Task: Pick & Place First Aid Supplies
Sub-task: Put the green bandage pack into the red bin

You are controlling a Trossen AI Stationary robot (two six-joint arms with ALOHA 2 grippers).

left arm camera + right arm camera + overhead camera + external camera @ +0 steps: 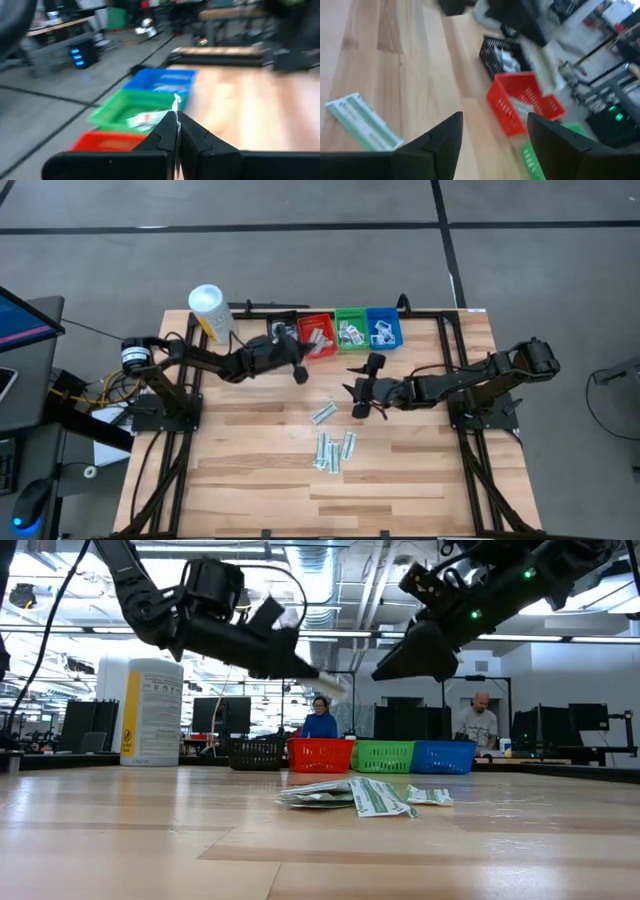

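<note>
Your left gripper (299, 372) hangs above the table just in front of the red bin (318, 334), pinched tight on a thin white packet (176, 101). That one isn't dropped yet. The red bin, green bin (351, 329) and blue bin (383, 327) at the far edge already hold supplies. Nearer you, several pale-green strips (333, 450) lie loose mid-table, so sorting is only partly done. Your right gripper (362, 394) hovers right of them, jaws spread, empty.

Overhead, table-level and two wrist cameras all share the red bin (318, 335).
</note>
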